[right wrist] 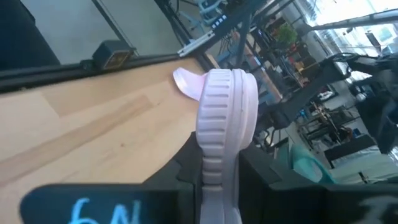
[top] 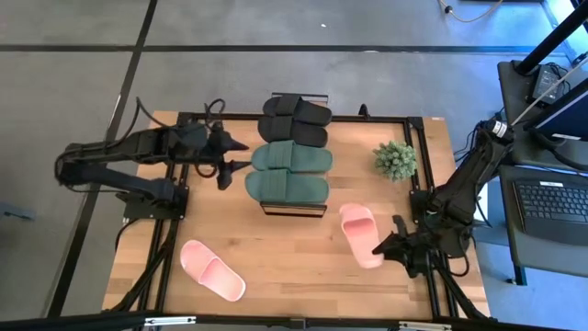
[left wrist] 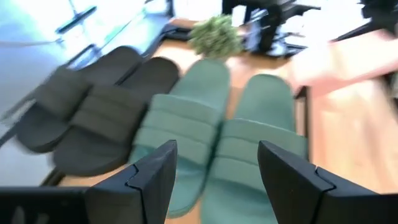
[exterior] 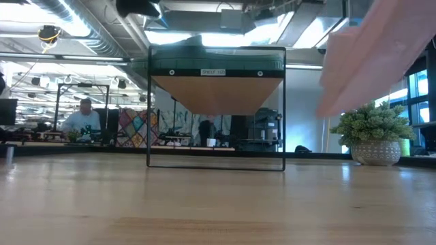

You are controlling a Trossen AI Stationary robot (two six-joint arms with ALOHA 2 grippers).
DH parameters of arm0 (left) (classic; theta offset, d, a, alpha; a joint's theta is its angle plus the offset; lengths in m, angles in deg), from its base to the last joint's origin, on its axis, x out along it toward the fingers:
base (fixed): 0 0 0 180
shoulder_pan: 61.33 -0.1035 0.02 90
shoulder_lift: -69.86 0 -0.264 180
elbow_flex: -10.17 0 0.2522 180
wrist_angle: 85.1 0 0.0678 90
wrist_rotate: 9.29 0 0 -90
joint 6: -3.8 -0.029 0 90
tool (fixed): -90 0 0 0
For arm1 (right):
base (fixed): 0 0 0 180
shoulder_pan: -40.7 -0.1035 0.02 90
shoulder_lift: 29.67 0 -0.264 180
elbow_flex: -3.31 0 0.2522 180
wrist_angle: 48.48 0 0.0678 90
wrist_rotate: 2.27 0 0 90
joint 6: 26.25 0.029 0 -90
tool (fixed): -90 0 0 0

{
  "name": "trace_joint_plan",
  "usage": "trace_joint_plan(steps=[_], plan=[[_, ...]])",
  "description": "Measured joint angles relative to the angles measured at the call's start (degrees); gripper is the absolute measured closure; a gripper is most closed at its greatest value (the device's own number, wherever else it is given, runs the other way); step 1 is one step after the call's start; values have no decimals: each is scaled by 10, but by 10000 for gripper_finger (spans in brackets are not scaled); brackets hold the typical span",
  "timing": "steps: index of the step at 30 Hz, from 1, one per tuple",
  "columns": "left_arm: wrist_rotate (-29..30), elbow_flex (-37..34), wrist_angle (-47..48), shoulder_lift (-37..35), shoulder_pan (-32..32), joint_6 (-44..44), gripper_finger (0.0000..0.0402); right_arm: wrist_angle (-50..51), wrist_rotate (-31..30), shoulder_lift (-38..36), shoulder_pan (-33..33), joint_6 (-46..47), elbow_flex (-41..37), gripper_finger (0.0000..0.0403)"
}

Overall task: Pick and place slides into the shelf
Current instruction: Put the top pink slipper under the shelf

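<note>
The shelf [top: 294,211] stands at the table's far middle. A black pair [top: 294,119] and a dark green pair [top: 289,172] of slides lie on its top board. My left gripper [top: 244,154] hangs open just left of the shelf, with the green slides [left wrist: 217,124] ahead of its fingers and nothing between them. One pale pink slide [top: 213,271] lies flat on the table at the near left. My right gripper [top: 381,246] is shut on the other pink slide [top: 360,234], near the right of the shelf. The low view shows that slide [exterior: 375,54] up in the air. My right gripper pinches the pink slide's near end [right wrist: 214,149] between its two fingers [right wrist: 255,169]. The fingers come about level from the table's near right and lie along the slide, which reaches away from them toward the shelf. The slide is lifted clear of the table and tilted.
A small potted plant [top: 395,161] stands right of the shelf, close to the held slide. Black frame rails [top: 423,184] run along the table's sides. The room behind the table holds desks and a seated person [exterior: 85,116].
</note>
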Motion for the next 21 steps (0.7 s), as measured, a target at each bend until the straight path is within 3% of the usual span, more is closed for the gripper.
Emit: trace_joint_plan(steps=[8,15,21], plan=[[-81,-108,-111,-65,-32,-31,186,-24,0,-36,3,-26,-44,340],[-83,-145,-107,-79,-40,-32,186,-24,4,-97,3,43,-100,340],[-85,-149,-108,-79,-40,-46,186,-49,21,-172,28,-2,-137,340]])
